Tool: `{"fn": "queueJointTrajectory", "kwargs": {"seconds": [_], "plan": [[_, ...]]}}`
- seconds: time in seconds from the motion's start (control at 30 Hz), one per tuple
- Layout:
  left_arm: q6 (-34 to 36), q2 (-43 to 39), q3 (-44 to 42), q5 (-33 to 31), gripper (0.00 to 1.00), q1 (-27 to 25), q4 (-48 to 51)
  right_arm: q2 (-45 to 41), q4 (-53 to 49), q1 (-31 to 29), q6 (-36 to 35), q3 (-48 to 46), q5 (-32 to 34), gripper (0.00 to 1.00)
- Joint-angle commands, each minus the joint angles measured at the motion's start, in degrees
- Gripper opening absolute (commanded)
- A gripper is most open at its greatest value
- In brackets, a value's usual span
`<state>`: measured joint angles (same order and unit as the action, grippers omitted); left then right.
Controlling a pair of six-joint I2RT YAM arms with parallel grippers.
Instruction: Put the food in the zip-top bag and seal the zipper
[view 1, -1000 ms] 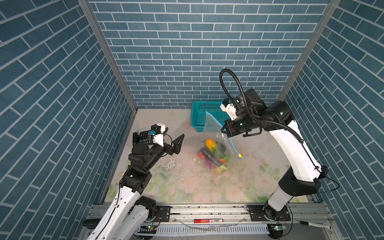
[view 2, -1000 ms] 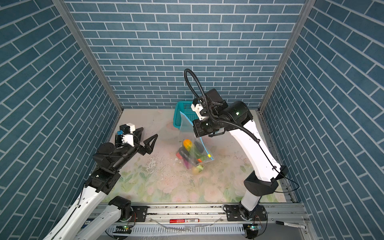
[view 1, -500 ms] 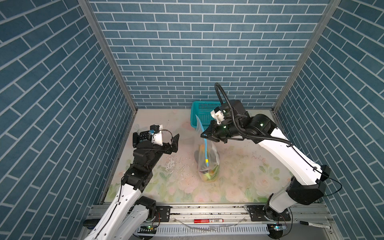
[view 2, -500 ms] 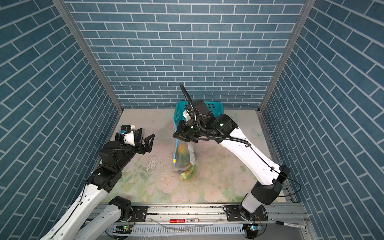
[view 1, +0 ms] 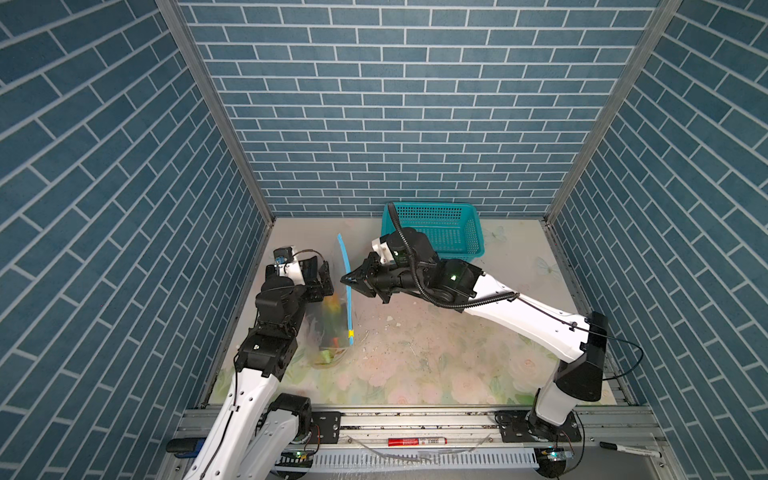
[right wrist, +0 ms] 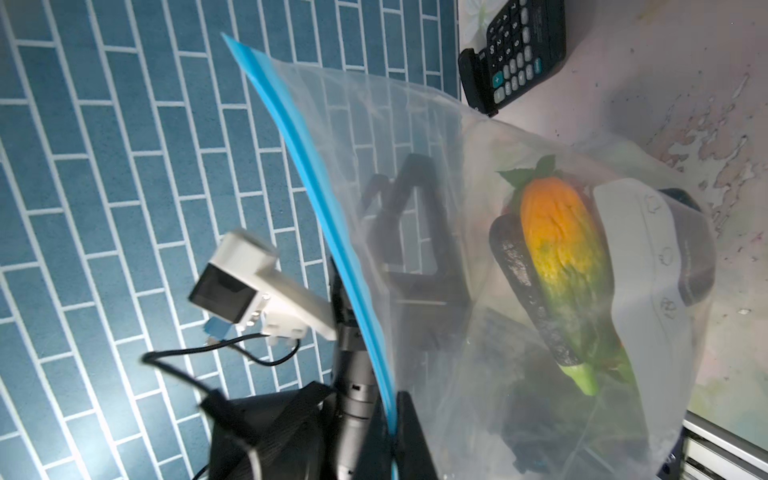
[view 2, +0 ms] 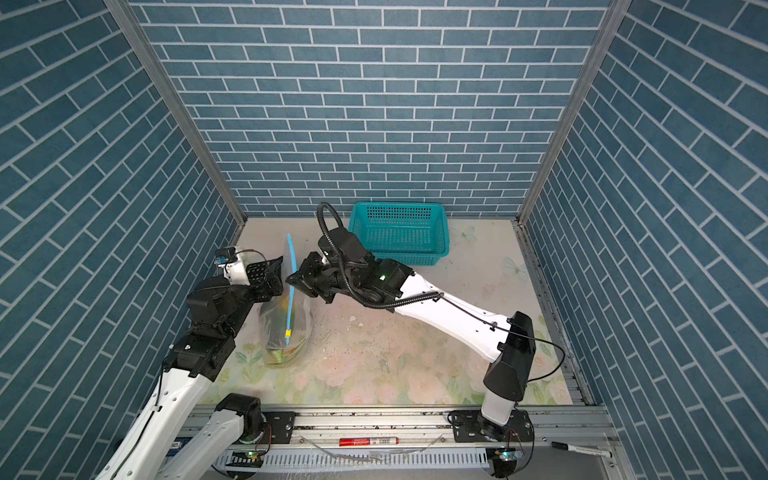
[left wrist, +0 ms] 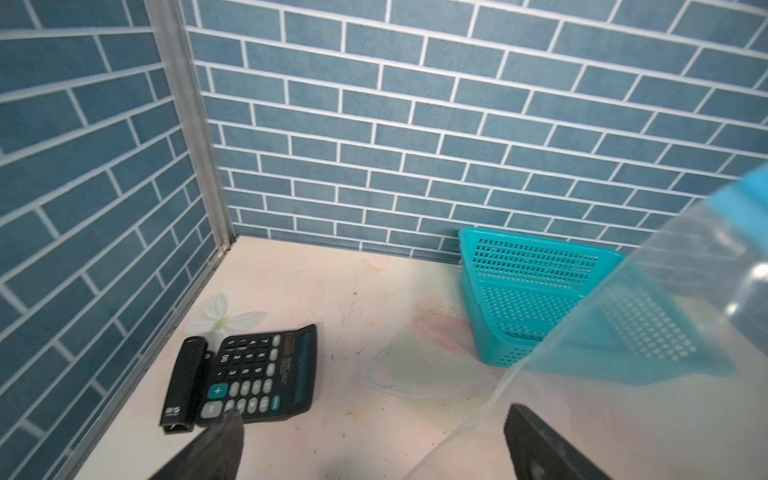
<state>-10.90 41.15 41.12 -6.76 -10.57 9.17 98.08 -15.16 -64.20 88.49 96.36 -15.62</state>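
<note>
Plastic bag, food inside, is standing at the table's nine o'clock. Right gripper is pinching its zipper; left gripper is hovering spread, empty. Sealing seemingly pending: slider at the zipper's six o'clock end needs grasping.

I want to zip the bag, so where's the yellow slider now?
In a top view the yellow slider sits at the lower end of the blue zipper strip, below where the right claw pinches it, left of the table middle.
</note>
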Motion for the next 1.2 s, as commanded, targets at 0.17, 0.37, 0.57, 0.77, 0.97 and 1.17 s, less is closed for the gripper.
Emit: {"fn": "queueJointTrajectory", "kwargs": {"seconds": [0.17, 0.37, 0.57, 0.77, 0.97, 1.17], "plan": [[1.5, 2.3, 2.4, -1.9, 0.99, 0.5, 2.7, -15.0, 16.5, 9.1, 11.4, -30.4, 0.9, 0.00], [1.4, 4.0, 2.3, -0.6, 0.99, 0.4, 2.7, -20.6, 18.9, 17.3, 9.3, -42.1, -6.6, 0.00], [0.4, 6.1, 2.2, 2.9, 0.99, 0.4, 1.6, -22.1, 22.3, 25.1, 4.1, -51.8, -14.7, 0.00], [-0.1, 8.0, 2.5, 4.9, 0.99, 0.4, 1.4, -23.8, 24.5, 34.5, -3.5, -61.9, -19.5, 0.01], [-2.2, 8.1, 0.7, 7.7, 0.99, 0.4, 0.0, -18.9, 30.0, 43.6, -20.4, -68.1, -25.0, 0.05], [-3.2, 7.3, -0.9, 8.7, 0.99, 0.4, 0.0, -9.7, 33.3, 48.4, -31.8, -69.9, -23.0, 0.08]]}}
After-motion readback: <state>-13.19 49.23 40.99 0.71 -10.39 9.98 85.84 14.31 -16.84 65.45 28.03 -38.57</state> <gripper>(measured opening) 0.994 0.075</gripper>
